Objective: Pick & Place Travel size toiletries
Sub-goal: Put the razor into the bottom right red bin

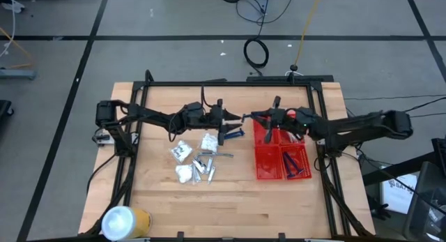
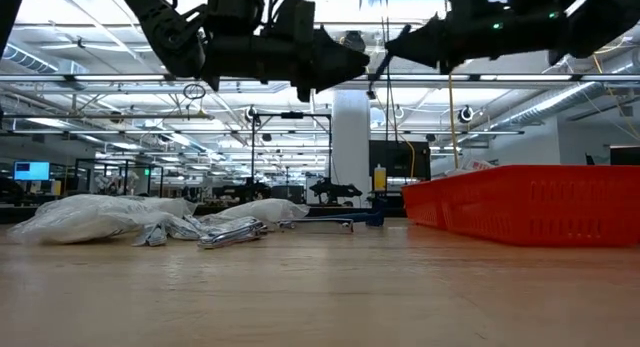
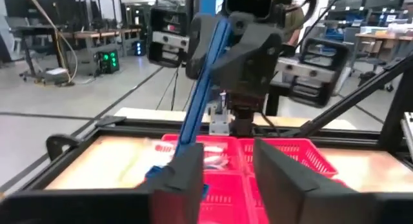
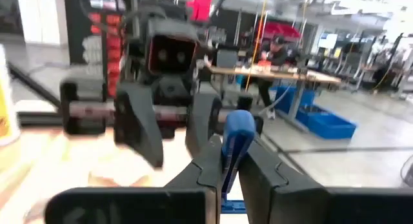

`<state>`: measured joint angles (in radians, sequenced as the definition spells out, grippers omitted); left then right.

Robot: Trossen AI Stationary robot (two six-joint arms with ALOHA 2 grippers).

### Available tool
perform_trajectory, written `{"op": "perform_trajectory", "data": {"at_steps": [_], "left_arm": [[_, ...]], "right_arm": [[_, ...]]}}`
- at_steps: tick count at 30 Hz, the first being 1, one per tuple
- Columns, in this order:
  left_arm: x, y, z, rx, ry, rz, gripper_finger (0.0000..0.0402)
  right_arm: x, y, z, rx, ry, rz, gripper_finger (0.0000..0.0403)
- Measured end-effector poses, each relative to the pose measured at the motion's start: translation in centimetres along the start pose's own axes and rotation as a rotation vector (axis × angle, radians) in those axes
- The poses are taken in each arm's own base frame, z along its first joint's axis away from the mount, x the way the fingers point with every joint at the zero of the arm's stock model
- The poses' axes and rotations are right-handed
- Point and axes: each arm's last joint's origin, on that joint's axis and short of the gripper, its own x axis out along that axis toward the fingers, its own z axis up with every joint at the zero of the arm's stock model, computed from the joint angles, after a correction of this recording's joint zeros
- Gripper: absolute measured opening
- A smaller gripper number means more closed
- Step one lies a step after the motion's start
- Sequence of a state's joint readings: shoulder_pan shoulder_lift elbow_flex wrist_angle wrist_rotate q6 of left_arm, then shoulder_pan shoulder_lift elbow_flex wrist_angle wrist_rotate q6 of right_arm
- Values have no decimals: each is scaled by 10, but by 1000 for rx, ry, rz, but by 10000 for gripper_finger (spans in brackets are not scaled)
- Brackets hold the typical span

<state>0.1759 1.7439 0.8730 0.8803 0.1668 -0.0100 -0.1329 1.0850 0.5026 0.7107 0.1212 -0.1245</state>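
My right gripper is shut on a blue-handled toiletry, held up in the air over the table's middle. My left gripper faces it tip to tip and is open. The blue handle slants past the outer side of one left finger; I cannot tell whether they touch. Another blue-handled piece lies flat on the table below. White crinkly packets and silver-grey tubes lie in a loose heap left of the red basket. My right gripper pinches the blue handle between its two fingers, partway along its length. The fingers come level from the table's right and lie across the handle. The piece is lifted clear of the table and slants steeply.
The red four-compartment basket stands right of centre, with blue items in its near compartments. A large white-and-yellow roll sits at the near left corner. A black frame borders the table's far edge and sides.
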Motion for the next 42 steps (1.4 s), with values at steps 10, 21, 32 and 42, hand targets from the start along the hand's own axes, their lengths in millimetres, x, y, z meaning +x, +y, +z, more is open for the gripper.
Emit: {"op": "perform_trajectory", "data": {"at_steps": [10,21,32,42], "left_arm": [[-3,2,-10,59,137,27,247],[-6,8,-24,102,298,163,241],[-8,17,-24,84,297,191,222],[-8,18,-24,79,296,193,218]], "right_arm": [[-59,8,14,194,292,118,21],[-107,32,-6,599,743,255,21],[-129,42,-26,698,1119,207,21],[-139,38,-35,734,1267,63,96]]}}
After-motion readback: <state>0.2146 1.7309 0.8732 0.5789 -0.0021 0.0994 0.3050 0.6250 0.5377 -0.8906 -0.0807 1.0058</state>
